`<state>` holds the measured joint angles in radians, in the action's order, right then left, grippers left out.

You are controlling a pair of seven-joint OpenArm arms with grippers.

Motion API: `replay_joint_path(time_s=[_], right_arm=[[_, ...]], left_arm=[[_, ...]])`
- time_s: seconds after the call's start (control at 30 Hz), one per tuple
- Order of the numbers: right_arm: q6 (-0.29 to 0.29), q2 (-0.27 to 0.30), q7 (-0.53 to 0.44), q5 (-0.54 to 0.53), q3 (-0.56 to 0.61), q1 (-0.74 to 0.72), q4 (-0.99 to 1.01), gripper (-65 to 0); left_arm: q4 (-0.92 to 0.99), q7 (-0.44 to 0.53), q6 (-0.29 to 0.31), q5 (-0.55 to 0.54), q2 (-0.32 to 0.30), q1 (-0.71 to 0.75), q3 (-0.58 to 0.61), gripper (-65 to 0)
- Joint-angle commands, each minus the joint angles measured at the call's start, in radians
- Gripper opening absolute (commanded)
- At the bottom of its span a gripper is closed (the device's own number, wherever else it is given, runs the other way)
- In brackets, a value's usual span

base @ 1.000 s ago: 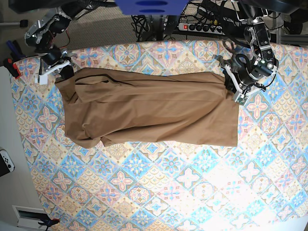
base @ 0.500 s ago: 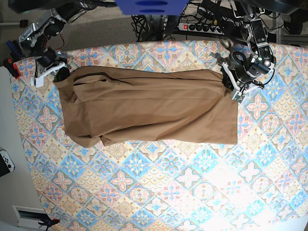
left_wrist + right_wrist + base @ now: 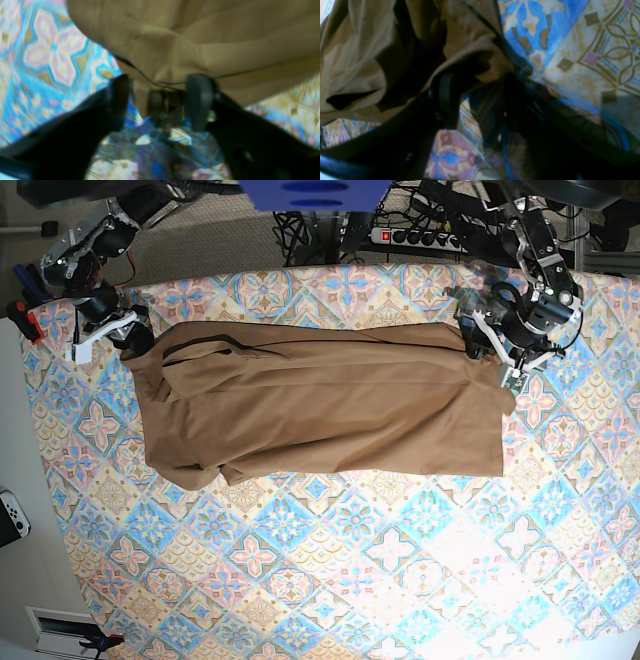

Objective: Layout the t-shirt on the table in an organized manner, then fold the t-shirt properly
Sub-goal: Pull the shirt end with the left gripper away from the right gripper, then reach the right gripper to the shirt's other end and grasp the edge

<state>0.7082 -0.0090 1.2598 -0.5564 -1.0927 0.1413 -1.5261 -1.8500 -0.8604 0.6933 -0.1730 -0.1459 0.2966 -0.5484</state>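
Observation:
The tan-brown t-shirt (image 3: 320,400) lies stretched across the far half of the table (image 3: 350,560), doubled lengthwise, with bunched cloth at its left end. My left gripper (image 3: 500,358) is at the shirt's right end. In the left wrist view that gripper (image 3: 158,100) is open, and a corner of the t-shirt (image 3: 175,45) hangs loose between its fingers. My right gripper (image 3: 125,332) is at the shirt's left end. The right wrist view shows this gripper (image 3: 480,100) open, and the t-shirt (image 3: 357,62) drapes over its left finger (image 3: 446,92).
A power strip (image 3: 420,235) and cables lie behind the table's far edge. A blue object (image 3: 310,192) hangs above the back middle. A red and black clamp (image 3: 25,315) and a white controller (image 3: 12,515) sit beyond the left edge.
Both grippers have gone from shut on the shirt's ends to open. The shirt has slid a little to the right and settled on the table.

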Motion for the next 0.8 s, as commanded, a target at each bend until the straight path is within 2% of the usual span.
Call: replay_joint_path(time_s=[0.0, 0.07, 0.23, 0.33, 0.43, 0.53, 0.6, 0.77], right_arm=[[-0.010, 0.011, 0.004, 0.037, -0.002, 0.001, -0.009, -36.0], [-0.010, 0.013, 0.004, 0.037, -0.002, 0.001, -0.009, -36.0], [-0.010, 0.034, 0.004, 0.037, -0.005, 0.001, -0.009, -36.0], [-0.010, 0.036, 0.004, 0.037, -0.005, 0.001, -0.009, -36.0], [-0.010, 0.048, 0.004, 0.037, -0.005, 0.001, -0.009, -36.0], [-0.010, 0.048, 0.004, 0.037, -0.005, 0.002, -0.015, -36.1], [-0.010, 0.048, 0.004, 0.037, -0.014, 0.002, -0.050, -36.1], [-0.010, 0.048, 0.002, 0.037, -0.079, -0.001, -0.192, -36.1]], left_arm=[[-0.020, 0.017, 0.005, -0.012, -0.001, -0.003, -0.017, -22.1], [-0.020, 0.017, 0.005, -0.013, 0.009, -0.004, -0.034, -16.9], [-0.021, 0.017, 0.005, -0.024, 0.015, -0.007, -0.052, -16.2], [-0.021, 0.017, 0.005, -0.093, 0.013, -0.017, -0.088, -16.2], [-0.021, 0.017, 0.005, -0.214, 0.007, -0.018, -0.149, -16.2], [-0.021, 0.017, 0.005, -0.305, -0.008, -0.012, -0.158, -16.2], [-0.021, 0.016, 0.005, -0.333, -0.028, -0.010, -0.157, -16.2], [-0.021, 0.016, 0.005, -0.349, -0.030, -0.018, -0.152, -16.2]])
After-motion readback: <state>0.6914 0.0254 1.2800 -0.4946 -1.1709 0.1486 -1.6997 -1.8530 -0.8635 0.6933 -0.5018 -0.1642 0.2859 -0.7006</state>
